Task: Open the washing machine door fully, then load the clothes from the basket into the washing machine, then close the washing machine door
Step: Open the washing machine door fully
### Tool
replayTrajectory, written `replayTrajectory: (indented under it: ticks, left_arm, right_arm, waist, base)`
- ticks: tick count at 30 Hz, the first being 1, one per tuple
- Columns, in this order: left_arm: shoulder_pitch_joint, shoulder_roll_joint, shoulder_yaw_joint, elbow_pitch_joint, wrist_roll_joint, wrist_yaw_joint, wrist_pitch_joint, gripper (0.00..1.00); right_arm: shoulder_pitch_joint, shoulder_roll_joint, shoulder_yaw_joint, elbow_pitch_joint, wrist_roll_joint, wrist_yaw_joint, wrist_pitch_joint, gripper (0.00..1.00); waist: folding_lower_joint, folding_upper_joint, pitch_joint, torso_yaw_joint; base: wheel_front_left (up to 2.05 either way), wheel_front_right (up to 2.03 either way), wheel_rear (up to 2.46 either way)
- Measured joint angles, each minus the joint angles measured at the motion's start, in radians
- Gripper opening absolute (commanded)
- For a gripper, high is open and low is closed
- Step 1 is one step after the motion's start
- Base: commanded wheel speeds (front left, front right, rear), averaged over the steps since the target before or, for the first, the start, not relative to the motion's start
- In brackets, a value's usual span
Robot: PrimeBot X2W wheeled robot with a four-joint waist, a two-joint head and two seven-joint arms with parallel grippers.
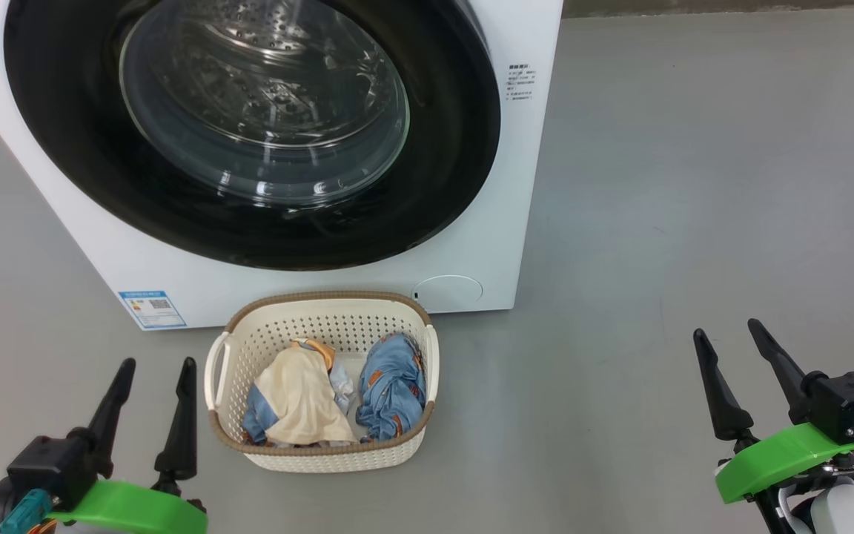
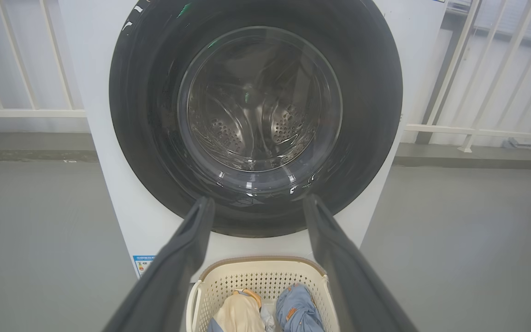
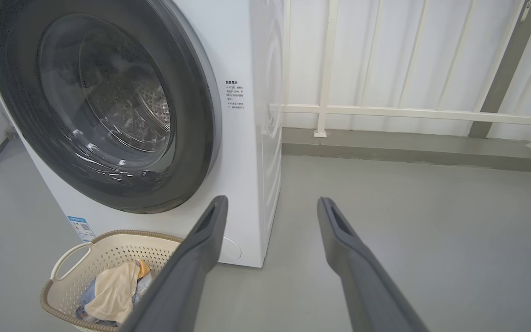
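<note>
1. Left hand (image 1: 158,363) and right hand (image 1: 726,328) - both low, fingers spread wide, empty.
2. Between them, nearer the left, a cream perforated plastic basket (image 1: 323,298) on the grey floor (image 1: 657,222) holds the cream and light-blue clothes (image 1: 301,397).
3. Just behind stands the big white washing machine (image 1: 516,222) - its glossy black round door (image 1: 442,148) is closed.
4. The right wrist view adds a white railing (image 3: 413,112) beyond.

The grey floor (image 1: 657,222) holds the big white washing machine (image 1: 471,245). The basket (image 1: 323,452) sits on the floor just in front of it.
</note>
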Motion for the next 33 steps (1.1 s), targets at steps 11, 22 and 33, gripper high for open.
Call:
replayTrajectory:
  ticks: [11,22,33]
  left_arm:
    - [0.000,-0.003,-0.009,-0.003,0.000,0.000,0.000,1.00]
    - [-0.002,-0.007,-0.037,-0.012,-0.002,0.000,0.000,1.00]
    - [-0.054,-0.018,-0.062,-0.016,-0.010,0.000,0.000,1.00]
  right_arm:
    - [-0.022,0.022,-0.035,0.005,0.037,0.000,0.000,1.00]
    - [-0.228,0.023,-0.099,-0.015,0.206,0.000,0.021,1.00]
    - [-0.433,0.116,-0.350,0.075,0.617,0.000,0.140,0.00]
  waist:
    - [0.0000,0.0000,0.017,0.013]
    - [0.0000,0.0000,0.047,0.041]
    - [0.0000,0.0000,0.103,0.086]
  base:
    - [0.00,0.00,0.00]
    - [0.00,0.00,0.00]
    - [0.00,0.00,0.00]
